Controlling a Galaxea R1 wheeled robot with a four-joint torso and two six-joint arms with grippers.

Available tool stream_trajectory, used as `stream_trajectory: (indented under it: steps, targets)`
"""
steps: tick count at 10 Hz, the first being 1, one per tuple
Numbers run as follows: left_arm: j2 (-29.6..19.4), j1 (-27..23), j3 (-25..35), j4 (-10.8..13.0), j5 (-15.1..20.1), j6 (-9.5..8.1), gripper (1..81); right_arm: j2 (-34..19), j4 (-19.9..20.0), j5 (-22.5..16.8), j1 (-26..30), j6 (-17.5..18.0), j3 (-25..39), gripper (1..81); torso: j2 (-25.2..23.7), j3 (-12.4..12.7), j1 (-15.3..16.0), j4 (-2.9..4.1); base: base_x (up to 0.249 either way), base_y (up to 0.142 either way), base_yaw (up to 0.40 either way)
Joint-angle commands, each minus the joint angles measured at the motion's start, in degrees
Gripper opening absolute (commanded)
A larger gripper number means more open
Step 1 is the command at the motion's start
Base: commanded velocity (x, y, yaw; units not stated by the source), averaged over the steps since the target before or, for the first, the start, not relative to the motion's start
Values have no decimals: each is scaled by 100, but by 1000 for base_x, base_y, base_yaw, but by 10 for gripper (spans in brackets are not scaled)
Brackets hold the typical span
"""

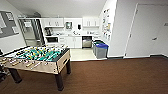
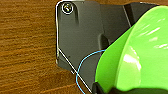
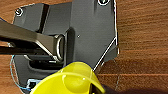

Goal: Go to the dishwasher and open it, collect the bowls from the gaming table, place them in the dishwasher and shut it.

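Your stock: one glossy lime-green plastic bowl (image 2: 140,52), round and shallow, at your left wrist; one smooth yellow bowl (image 3: 71,81) at your right. You cannot tell how either gripper's jaws stand. Brushed-steel dishwasher (image 1: 87,42) far ahead among white cabinets (image 1: 74,42). Football table (image 1: 37,58) near left, on brown wood-grain floor (image 1: 112,75).

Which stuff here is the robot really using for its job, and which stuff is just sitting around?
For the job:
- green bowl, large in the left wrist view
- yellow bowl, large in the right wrist view
- dishwasher, in the kitchen at the far end

Just sitting around:
- table-football table
- bins with blue lids
- microwave
- white door
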Motion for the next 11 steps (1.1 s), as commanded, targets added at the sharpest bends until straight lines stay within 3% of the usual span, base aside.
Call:
stream_trajectory:
  steps: [1, 11]
  targets:
    - [-26, -222, -36, -33, 239, 13, 10, -45, -61, -265, 164, -23, -43, 10, 0, 0, 3, 0, 137, 0, 0]
    - [-18, -231, -19, -33, 230, 13, 10, -1, -52, -300, 216, -94, -78, 10, 0, 0, 3, 0, 141, 0, 0]
